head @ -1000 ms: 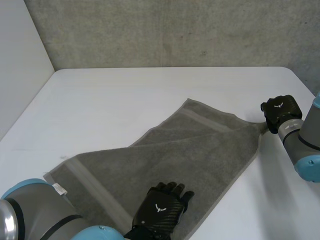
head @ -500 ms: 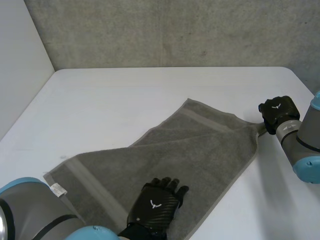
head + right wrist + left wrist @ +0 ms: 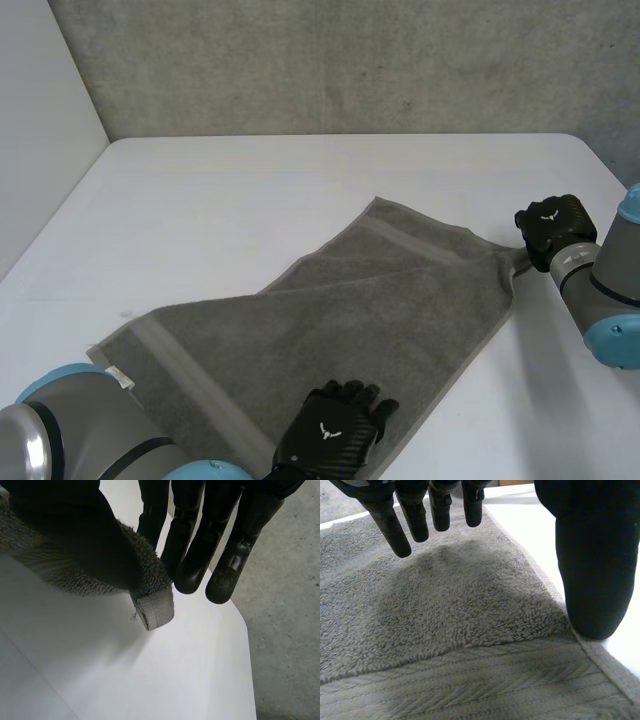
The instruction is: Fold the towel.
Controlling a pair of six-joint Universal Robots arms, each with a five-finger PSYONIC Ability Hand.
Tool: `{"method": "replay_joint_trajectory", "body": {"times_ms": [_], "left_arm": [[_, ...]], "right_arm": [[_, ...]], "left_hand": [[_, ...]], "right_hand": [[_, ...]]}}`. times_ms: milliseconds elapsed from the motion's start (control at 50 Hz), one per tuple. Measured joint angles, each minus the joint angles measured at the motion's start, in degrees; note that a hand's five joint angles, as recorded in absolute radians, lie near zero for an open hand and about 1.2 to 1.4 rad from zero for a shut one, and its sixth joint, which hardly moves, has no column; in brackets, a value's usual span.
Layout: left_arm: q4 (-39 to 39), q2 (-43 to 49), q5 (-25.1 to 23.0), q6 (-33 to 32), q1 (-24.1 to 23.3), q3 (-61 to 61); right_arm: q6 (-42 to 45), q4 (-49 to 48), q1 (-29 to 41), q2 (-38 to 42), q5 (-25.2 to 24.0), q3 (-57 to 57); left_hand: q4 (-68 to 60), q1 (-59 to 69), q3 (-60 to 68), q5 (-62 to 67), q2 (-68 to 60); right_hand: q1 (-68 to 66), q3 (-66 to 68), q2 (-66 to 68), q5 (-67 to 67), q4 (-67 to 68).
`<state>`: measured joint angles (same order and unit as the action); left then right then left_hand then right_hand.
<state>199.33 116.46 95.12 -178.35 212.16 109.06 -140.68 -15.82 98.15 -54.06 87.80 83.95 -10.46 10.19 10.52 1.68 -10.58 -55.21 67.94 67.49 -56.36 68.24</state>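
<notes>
Left hand (image 3: 335, 435): over the towel's near edge, fingers straight and relaxed above the pile, thumb tip down at the hem, gripping nothing.
Towel (image 3: 350, 320): grey, lying slantwise on the white counter (image 3: 250, 190), a crease running across its middle, its banded end by the left arm.
Right hand (image 3: 548, 228): at the towel's far right corner, thumb and fingers pinching it, the corner's tip poking out between them.

Gry towel (image 3: 400, 290), wht table (image 3: 250, 190)
</notes>
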Motion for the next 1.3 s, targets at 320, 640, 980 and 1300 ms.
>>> {"method": "replay_joint_trajectory", "body": {"times_ms": [320,640,980,1300], "left_arm": [[-0.1,-0.6,8.1,-0.9,2.5,-0.3],[1.8,-1.5,9.6,-8.7,10.0,-0.3],[4.5,-7.3,9.7,-21.4,22.2,1.3],[3.0,-2.7,-3.2,-32.2,34.9,-6.7]], "right_arm": [[0.0,0.0,0.0,-0.1,0.0,0.2],[0.0,0.0,0.0,-0.2,0.0,0.4],[1.5,1.3,2.5,-5.1,-1.2,2.8],[15.3,15.8,9.0,-4.1,-5.1,-5.6]], "left_hand": [[0.0,0.0,0.0,0.0,0.0],[-4.2,4.5,4.1,2.3,-4.0],[-46.3,46.7,46.4,44.7,-46.4],[-58.7,56.0,58.6,55.9,-58.6]], "right_hand": [[0.0,0.0,0.0,0.0,0.0],[0.0,0.1,0.0,-0.1,0.0],[0.0,0.1,0.0,-0.1,0.0],[0.0,0.2,0.3,-0.1,0.0]]}}
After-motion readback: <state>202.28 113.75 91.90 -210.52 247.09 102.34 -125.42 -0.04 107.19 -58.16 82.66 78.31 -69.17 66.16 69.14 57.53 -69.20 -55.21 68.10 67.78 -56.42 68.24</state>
